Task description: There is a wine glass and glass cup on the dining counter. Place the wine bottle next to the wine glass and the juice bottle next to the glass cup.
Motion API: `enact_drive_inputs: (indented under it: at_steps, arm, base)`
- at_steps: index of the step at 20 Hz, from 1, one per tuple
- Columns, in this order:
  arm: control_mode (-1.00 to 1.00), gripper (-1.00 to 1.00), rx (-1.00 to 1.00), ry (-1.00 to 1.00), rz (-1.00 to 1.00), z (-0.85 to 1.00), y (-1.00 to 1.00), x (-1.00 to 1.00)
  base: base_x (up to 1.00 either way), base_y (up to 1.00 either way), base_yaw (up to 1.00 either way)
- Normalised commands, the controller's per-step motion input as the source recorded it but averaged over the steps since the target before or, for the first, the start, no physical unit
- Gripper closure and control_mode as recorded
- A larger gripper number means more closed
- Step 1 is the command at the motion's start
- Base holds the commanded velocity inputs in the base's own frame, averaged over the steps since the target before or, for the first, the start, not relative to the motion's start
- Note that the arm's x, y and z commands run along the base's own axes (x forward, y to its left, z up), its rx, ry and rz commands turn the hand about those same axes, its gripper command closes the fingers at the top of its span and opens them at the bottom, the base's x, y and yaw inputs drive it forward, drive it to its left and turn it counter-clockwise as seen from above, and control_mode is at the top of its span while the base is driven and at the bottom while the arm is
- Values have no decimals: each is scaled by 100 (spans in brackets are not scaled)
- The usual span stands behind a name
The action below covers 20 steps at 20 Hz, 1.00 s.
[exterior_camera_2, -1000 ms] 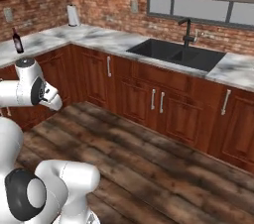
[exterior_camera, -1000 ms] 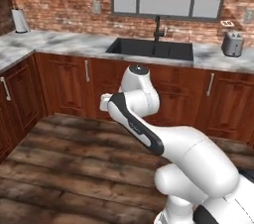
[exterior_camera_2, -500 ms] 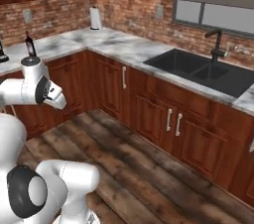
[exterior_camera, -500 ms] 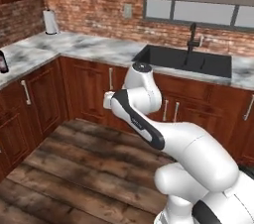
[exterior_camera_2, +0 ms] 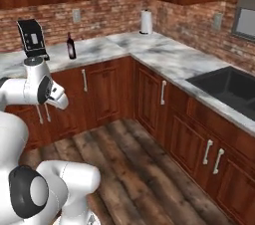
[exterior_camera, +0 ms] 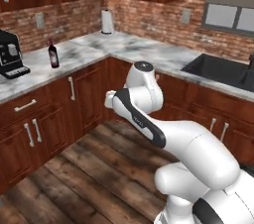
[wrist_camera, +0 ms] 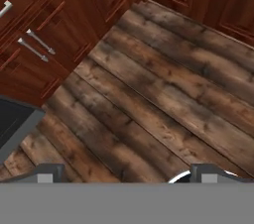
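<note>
The step in hand looks like the approach to the wine bottle (exterior_camera: 53,54), which stands on the counter (exterior_camera: 74,54) far from the gripper (wrist_camera: 126,173). The gripper is wide open, holds nothing and points down at the wooden floor (wrist_camera: 163,94). Next it needs to come close and rise to the bottle.

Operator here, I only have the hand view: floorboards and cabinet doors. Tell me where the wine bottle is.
Observer: The wine bottle stands on the marble wall counter, just right of a black coffee machine.
Operator: Report what else is on that counter.
Observer: A white paper towel roll stands in the corner against the brick wall.
Operator: Name any landmark to the right.
Observer: A dark sink is set into the counter run past the corner.
Operator: Give me the hand's state.
Observer: The hand is open, holding nothing, over the floor.
</note>
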Motion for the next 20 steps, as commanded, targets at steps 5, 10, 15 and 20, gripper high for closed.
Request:
enact_drive_inputs:
  at_steps: [5, 10, 15, 20]
  arm:
    - [100, -100, 0, 0, 0, 0, 0, 0]
    - [100, -100, 0, 0, 0, 0, 0, 0]
    - [100, -100, 0, 0, 0, 0, 0, 0]
    - [100, -100, 0, 0, 0, 0, 0, 0]
  base:
    - [75, 0, 44]
    - [78, 0, 37]
    - [83, -10, 28]
    - [86, -22, 21]
